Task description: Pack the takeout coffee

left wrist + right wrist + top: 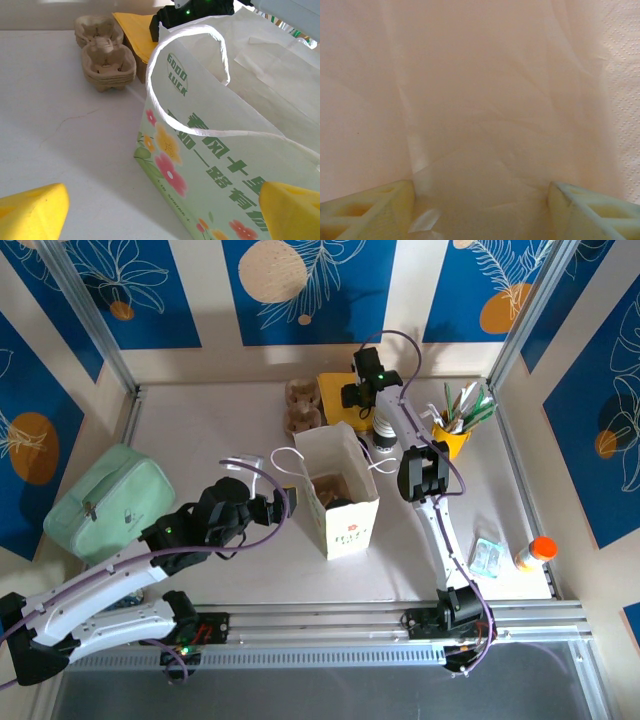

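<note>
One high overview, two wrist close-ups.
The top camera looked steeply down from above and behind the arm bases point(445, 612), far enough back to take in the whole table point(200, 430). The left wrist camera sat low and close, facing the printed side of the paper bag point(225, 165), with the cardboard cup carriers point(105, 60) beyond; the top view shared both. The right wrist camera faced a pale creased sheet point(480, 100) at very close range, the right gripper point(480, 210) framing its lower edge.
</note>
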Motion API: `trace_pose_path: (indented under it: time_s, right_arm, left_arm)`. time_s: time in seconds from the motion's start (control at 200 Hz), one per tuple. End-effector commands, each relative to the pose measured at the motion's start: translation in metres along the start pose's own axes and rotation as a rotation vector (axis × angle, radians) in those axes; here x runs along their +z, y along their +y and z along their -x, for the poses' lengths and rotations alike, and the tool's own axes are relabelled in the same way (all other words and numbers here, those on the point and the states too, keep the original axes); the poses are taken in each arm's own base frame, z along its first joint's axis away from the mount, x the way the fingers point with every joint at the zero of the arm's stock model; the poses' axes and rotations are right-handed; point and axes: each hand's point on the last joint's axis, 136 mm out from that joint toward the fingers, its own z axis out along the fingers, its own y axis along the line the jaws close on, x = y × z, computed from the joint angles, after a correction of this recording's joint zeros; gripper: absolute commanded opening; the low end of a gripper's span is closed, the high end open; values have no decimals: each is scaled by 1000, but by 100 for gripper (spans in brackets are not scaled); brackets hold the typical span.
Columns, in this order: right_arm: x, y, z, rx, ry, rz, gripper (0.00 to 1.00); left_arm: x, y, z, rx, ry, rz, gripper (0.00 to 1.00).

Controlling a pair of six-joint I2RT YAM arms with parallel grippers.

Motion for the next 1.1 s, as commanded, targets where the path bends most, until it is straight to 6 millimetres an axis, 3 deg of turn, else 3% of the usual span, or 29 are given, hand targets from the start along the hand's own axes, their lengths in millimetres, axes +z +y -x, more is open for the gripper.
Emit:
trace_pose_path:
  time_s: [0.0,0.175,0.415,0.595,0.84,1.09]
  right_arm:
    - [15,0,-15,-24,34,-19,68]
    - [19,0,-21,-27,53,-15,62]
    - [13,2,-18,-19,53,12,42]
    - [-4,6,-3,-13,17,48,29]
    - [-35,11,22,-10,-43,79,28]
    - [-66,14,41,10,-88,122,18]
  left_arm:
    - [0,3,4,10,-23,7,97]
    - [1,2,4,10,-23,5,97]
    - [3,0,5,15,-20,1,97]
    - [3,-2,7,16,-23,-3,97]
    - [2,-3,9,21,-20,-5,97]
    - [-2,-4,13,15,-27,-13,97]
